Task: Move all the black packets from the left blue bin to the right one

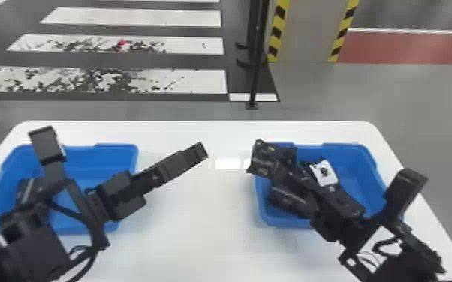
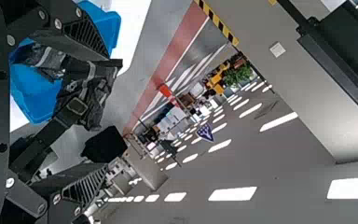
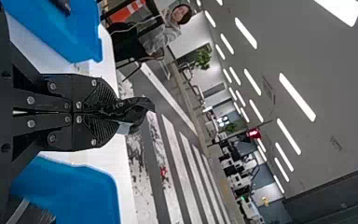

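So this was the carry-and-drop part of the job, I reckon. The right gripper was closed down tight, flat fingers pretty much together at the tips, with a crumpled black packet pinched between them. The packet stuck out past the fingertips, toward 10 o'clock from that claw in the head view, by the 10 o'clock corner of the right bin.

The left gripper was empty with its fingers spread well apart. It sat over the middle of the table, aimed at about 2 o'clock, and the held packet was off at its 3 o'clock.

More black packets lay in the right bin, toward its 8 o'clock side. A dark thing sat in the left bin, probably another packet, so likely not finished. Next move, imo: open the right claw right away and let the packet drop into the right bin.
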### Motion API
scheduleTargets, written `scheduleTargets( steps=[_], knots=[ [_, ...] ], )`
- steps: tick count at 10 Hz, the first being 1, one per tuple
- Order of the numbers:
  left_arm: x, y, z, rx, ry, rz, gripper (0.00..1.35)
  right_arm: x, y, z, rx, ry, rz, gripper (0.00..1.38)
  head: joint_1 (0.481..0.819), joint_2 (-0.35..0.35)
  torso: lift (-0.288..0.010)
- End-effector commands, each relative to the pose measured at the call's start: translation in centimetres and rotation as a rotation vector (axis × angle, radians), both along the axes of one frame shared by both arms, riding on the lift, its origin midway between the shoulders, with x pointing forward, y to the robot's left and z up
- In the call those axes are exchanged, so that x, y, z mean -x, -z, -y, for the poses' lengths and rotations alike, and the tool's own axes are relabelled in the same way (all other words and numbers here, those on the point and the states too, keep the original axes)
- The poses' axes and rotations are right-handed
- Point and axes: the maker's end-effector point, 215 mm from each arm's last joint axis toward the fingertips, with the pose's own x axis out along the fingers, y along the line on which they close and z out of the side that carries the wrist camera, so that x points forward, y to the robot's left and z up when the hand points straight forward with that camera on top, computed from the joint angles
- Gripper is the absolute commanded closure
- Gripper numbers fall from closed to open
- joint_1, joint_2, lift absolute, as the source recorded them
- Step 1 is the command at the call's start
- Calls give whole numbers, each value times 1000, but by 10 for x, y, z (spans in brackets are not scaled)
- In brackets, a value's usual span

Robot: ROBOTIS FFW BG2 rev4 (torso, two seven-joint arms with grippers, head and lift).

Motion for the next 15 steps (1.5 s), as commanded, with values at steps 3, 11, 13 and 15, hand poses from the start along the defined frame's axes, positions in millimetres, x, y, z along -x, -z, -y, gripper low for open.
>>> scheduleTargets(
  steps=[3, 11, 13, 15],
  knots=[
    [14, 17, -54, -45, -102, -38, 156, -48, 62, 85, 112, 125, -74, 1277, 695, -90, -154],
    [13, 79, -192, -380, -351, -172, 156, 36, 14, 142, 285, 372, 54, 168, 695, -50, -154],
    [5, 95, -218, -465, -411, -234, 156, 69, -3, 127, 321, 369, 69, 171, 695, -1, -154],
    [-7, 104, -255, -567, -499, -289, 156, 88, 0, 103, 245, 338, 33, 174, 695, 53, -154]
  ],
)
